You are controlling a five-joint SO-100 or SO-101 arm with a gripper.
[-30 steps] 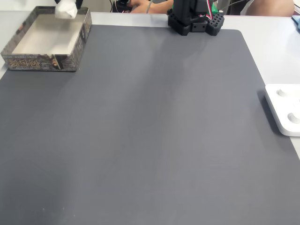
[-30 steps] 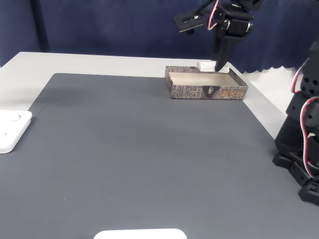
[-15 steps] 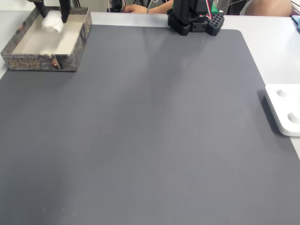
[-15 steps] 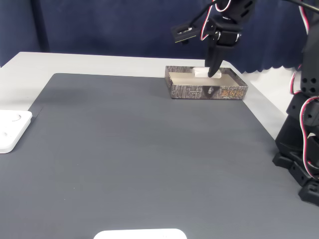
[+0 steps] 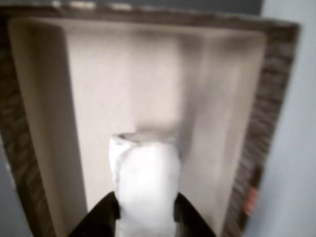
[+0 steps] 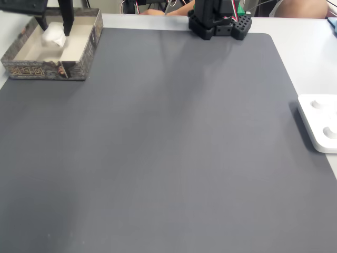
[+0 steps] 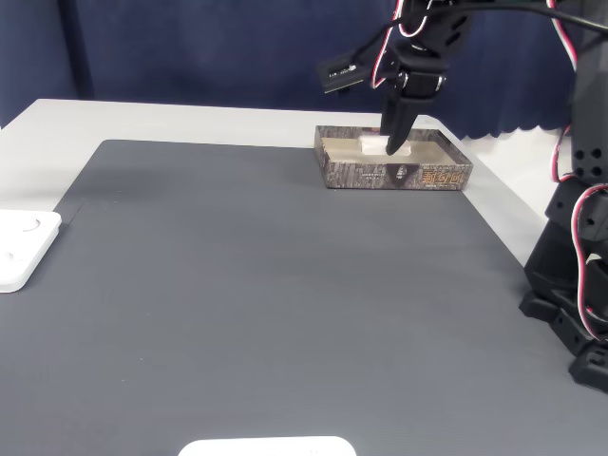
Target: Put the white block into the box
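Item one, the white block [image 5: 145, 187]: oblong, matte, scuffed at its far end, held lengthwise between the two dark fingers of the gripper [image 5: 146, 212], long axis running away from the camera in the other view, toward the far inner wall. Position: inside the outline of the box [image 6: 31, 68], over its cream floor; whether the block touches that floor cannot be told. In a fixed view the block [image 6: 52, 37] sits at the far end of the box, between the black fingers; in another fixed view it [image 7: 373, 142] shows just above the near wall, at the left part of the box [image 7: 427, 177]. Item two, the gripper [image 7: 389, 147]: pinching the white block on its long sides, pointing steeply down into the box. Judgement: the coming move turns on the drop from block to floor, straight below; parting the fingers should leave the block inside. Item three, box contents: nothing visible apart from the block. Item four, surroundings: dark grey mat [image 6: 174, 147] over a pale table [image 7: 57, 123]; white panel with round buttons [image 6: 321, 124] at the right edge, well apart from the box.
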